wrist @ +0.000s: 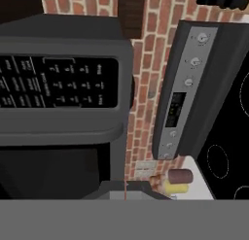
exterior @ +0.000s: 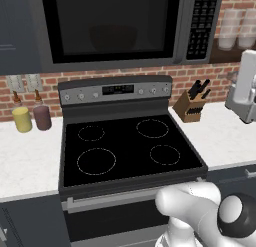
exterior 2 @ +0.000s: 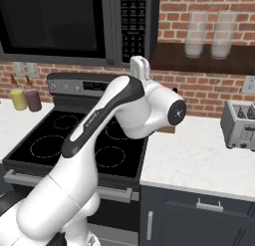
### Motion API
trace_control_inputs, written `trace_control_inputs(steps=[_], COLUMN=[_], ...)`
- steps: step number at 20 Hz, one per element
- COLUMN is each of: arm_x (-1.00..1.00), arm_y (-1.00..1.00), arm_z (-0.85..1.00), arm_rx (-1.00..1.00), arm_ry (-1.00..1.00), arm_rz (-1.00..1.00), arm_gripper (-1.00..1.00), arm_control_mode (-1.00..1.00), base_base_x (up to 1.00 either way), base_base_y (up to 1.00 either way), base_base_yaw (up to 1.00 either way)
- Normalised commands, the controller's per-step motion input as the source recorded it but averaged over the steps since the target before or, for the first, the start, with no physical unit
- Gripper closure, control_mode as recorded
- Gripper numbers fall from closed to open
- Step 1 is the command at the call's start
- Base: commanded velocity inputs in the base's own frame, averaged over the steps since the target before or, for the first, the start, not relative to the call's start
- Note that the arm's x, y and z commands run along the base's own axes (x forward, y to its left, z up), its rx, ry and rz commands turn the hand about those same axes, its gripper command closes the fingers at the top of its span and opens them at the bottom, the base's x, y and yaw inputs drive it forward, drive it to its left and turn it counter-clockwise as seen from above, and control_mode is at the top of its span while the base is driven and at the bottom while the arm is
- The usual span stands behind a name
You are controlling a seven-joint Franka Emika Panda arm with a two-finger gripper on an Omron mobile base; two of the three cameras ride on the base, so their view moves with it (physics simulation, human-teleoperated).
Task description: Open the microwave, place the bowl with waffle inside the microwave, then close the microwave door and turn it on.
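microwave: The microwave (exterior: 115,28) hangs on the brick wall above the stove (exterior: 125,146). It sits high so the cooktop below stays free.
microwave door: The microwave door (exterior: 107,23) is shut flat against the front. I think the putting-in part is done and only the start button is left.
bowl: A dim round shape behind the black glass looks like the bowl (exterior: 114,37). It is dark in there, so I cannot be sure, and I cannot see a waffle.
keypad: The black keypad (wrist: 58,83) is on the right end of the microwave. In the hand view it lies sideways and close, because the hand is rolled over and pointed at it.
gripper: The gripper (exterior 2: 140,66) is up high, just below the keypad. Its two fingers are pressed together with nothing between them. I think they are shut to make one small tip for poking a button.
next move: It needs a soft, careful push on the right button. A wrong button is the risk.
counting, stove: four burner rings, six round knobs.
counting, left counter: two jars, one yellow (exterior: 22,118) and one dark red (exterior: 42,116).
counting, right side: one knife block (exterior: 191,103), one toaster (exterior 2: 240,124), two see-through jars on the shelf (exterior 2: 199,58).
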Motion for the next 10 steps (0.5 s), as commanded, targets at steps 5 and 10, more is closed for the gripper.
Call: trace_control_inputs(steps=[5, 10], arm_x=[0.23, 0.34], arm_y=[0.30, 0.16], arm_z=[0.00, 0.11], arm_rx=[0.00, 0.00], arm_ry=[0.00, 0.00], arm_rz=[0.00, 0.00], arm_gripper=[1.00, 1.00], arm_control_mode=[-1.00, -1.00], base_base_x=[0.00, 0.00], base_base_y=[0.00, 0.00], base_base_yaw=[0.00, 0.00])
